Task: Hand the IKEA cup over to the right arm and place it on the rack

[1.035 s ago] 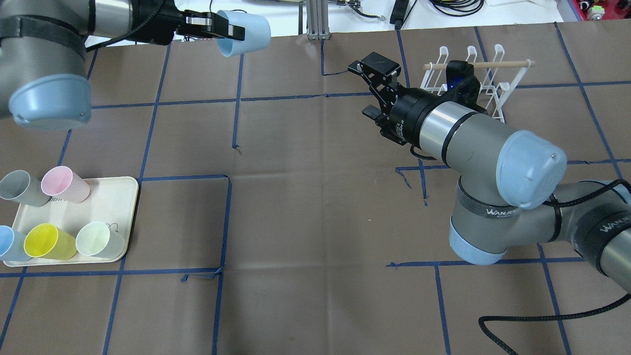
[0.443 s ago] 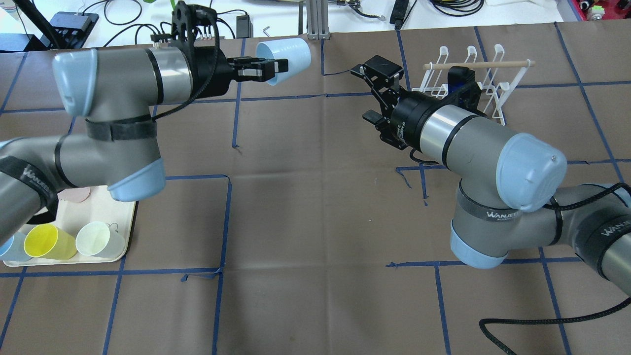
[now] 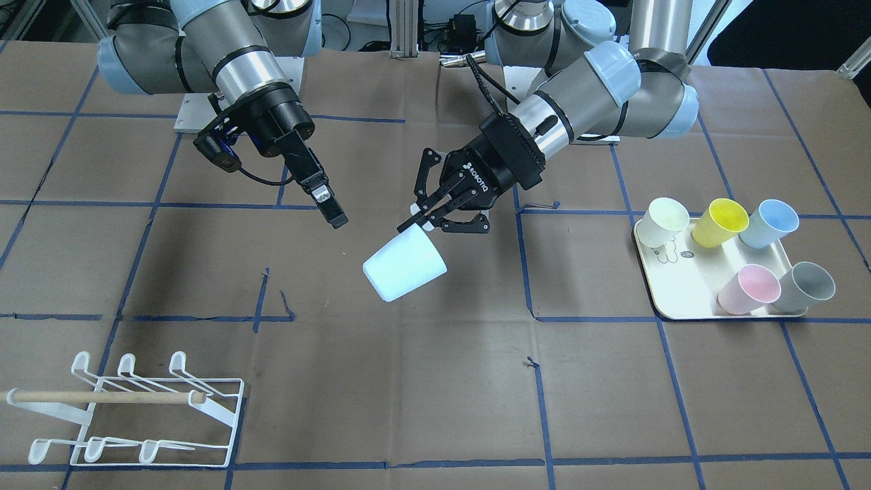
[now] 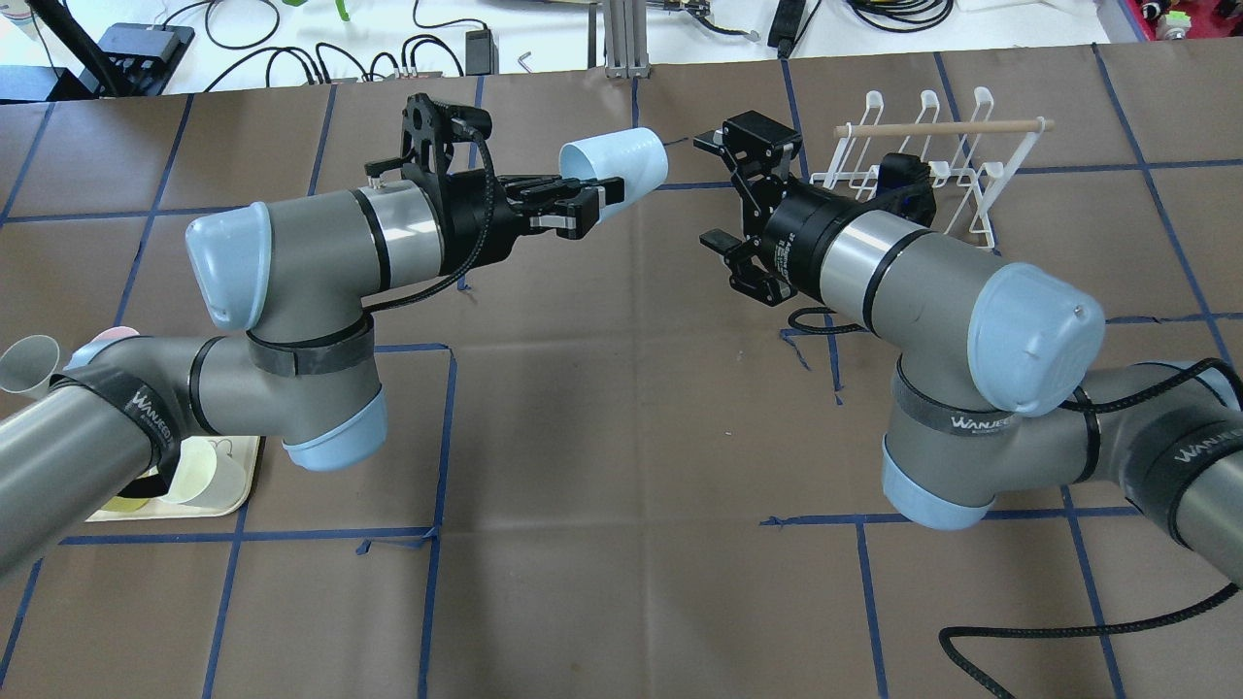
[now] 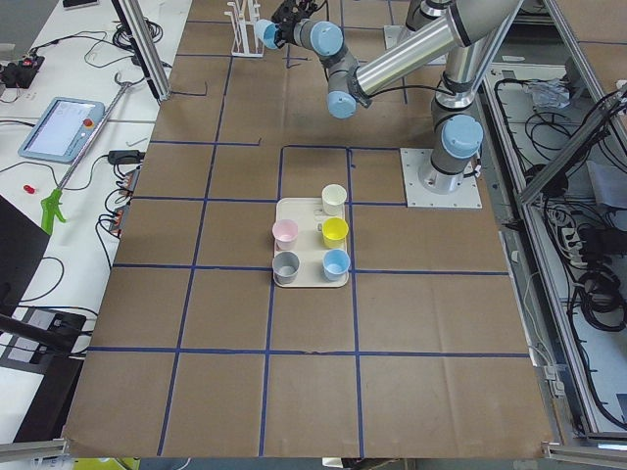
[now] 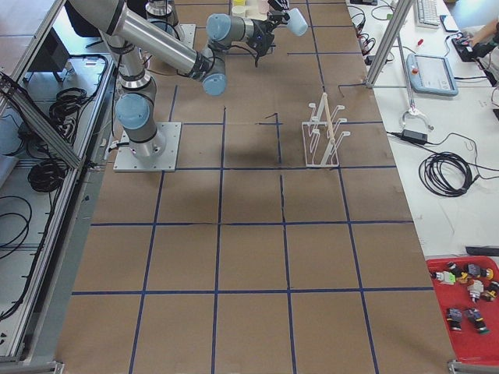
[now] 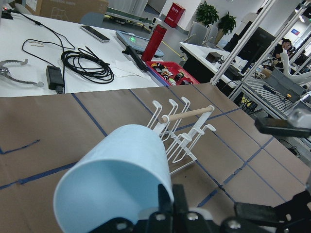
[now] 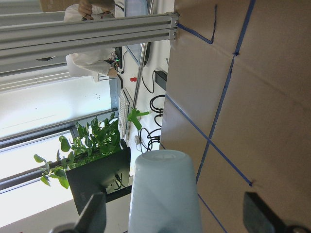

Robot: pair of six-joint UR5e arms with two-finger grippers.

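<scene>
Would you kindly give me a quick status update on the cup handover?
Left gripper shut on blue cup, held aloft. Right gripper open, facing it, not touching. Only the cup between them; no cup on rack yet.

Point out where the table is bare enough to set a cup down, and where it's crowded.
Bare: the wide table stretch between the rack and the tray, along the operators' edge. Crowded: the tray, carrying five cups, and the middle, where the left gripper holds the blue cup beside the open right gripper.
</scene>
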